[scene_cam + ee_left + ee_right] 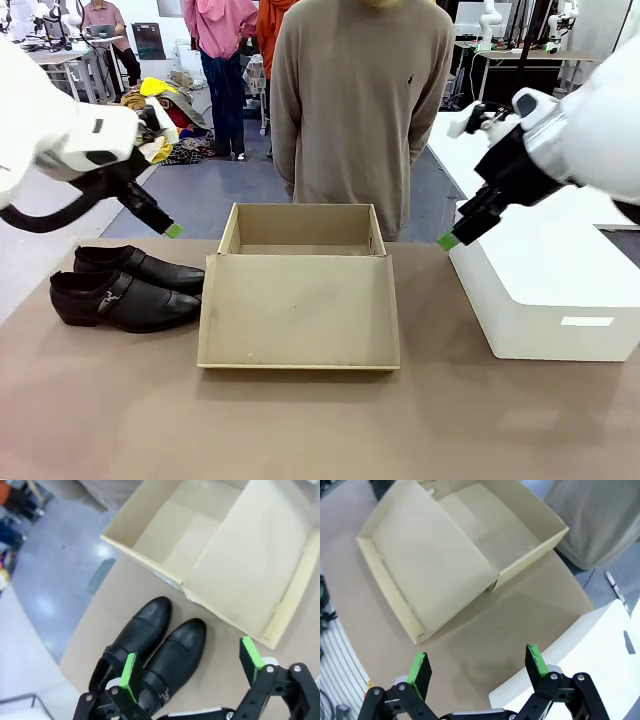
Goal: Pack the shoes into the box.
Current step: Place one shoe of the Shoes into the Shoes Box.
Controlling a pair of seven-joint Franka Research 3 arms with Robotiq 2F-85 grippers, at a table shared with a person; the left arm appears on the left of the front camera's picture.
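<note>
Frontally: brown worktop [120, 420] — shoes [125, 290] side by side, left of open box [300, 300]; person [360, 100] behind, grey floor [200, 190].
Left wrist: left end effector [190, 667] spread above shoes.
Right wrist: right end effector [477, 667] spread, empty — near white container [590, 650].

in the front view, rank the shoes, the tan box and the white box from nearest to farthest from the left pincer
From the left pincer:
1. shoes, just below it at the table's left.
2. tan box, centre, lid open.
3. white box, far right.
</note>
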